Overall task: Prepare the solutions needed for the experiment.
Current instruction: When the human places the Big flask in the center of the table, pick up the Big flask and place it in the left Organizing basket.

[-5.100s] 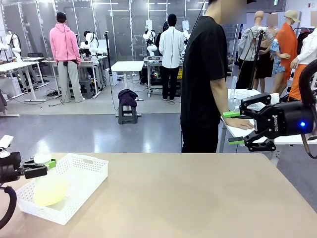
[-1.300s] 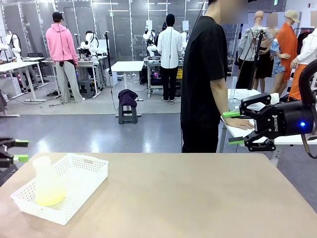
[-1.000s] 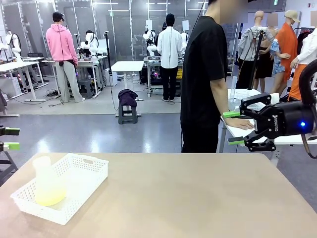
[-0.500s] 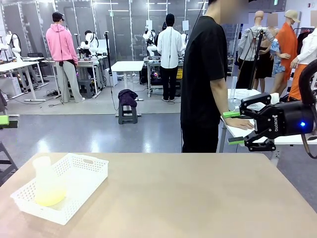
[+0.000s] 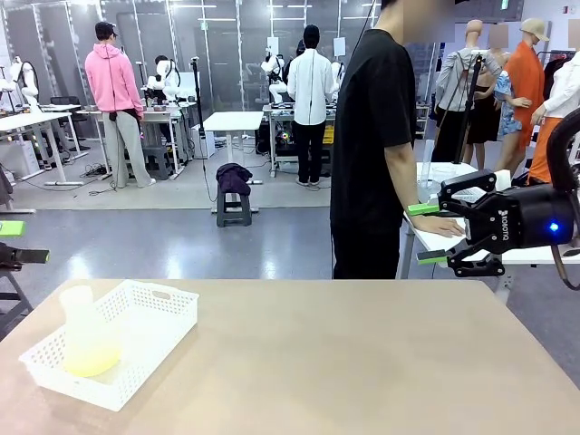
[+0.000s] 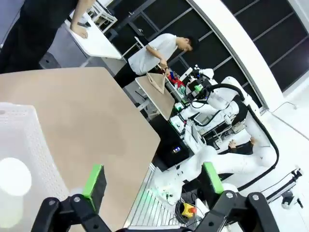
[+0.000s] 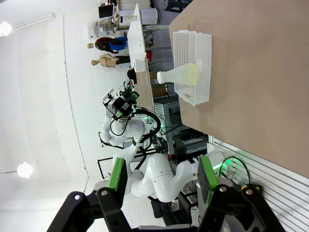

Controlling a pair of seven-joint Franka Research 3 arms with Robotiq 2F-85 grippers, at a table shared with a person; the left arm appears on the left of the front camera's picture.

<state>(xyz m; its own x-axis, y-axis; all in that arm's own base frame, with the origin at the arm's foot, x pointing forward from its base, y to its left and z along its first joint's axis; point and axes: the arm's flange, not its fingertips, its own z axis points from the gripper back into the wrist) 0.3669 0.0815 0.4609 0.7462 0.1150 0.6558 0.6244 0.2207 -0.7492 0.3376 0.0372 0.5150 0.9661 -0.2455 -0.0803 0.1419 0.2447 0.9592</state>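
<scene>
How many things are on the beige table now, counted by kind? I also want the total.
White basket: 1
Frosted conical flask, standing in the basket: 1
Pale yellow-green liquid, a shallow layer in the flask: 1
Total: 3

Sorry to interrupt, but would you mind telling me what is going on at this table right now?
Nothing is being handled. A frosted flask holding a shallow layer of pale yellow-green solution stands upright in a white basket at the robot's left. The left gripper hangs open off the table's left edge, the right gripper open and empty at the right. A person stands at the far side, turned toward another table.
</scene>
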